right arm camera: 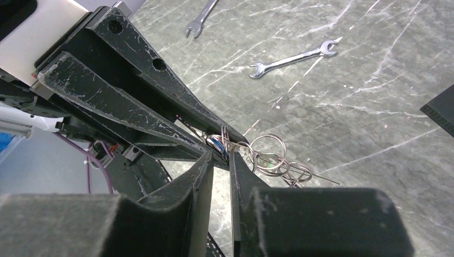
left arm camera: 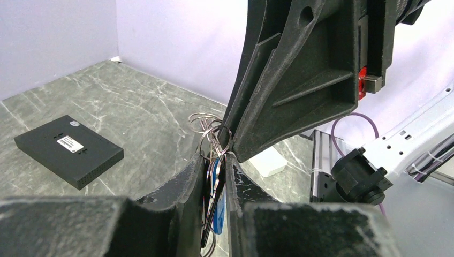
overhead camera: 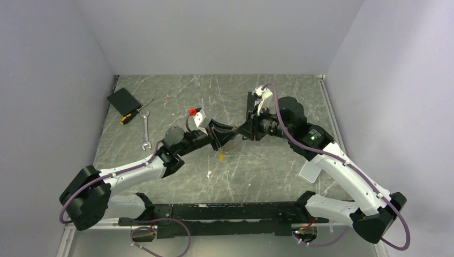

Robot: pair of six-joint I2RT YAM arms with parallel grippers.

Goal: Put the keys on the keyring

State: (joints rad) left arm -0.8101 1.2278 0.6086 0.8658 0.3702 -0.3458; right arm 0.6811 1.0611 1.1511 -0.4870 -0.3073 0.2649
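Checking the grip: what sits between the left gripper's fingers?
The keys, one blue-headed, pinched by the left fingers below silver rings; the left wrist view shows it.

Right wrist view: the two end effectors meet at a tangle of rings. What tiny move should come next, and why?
Probably squeeze the right end effector firmly onto the keyring wire before pulling anything. The left end effector is clamped on the keys, with a blue head showing between its fingers. The right jaws stand nearly together at the rings, but a firm grip cannot be confirmed.
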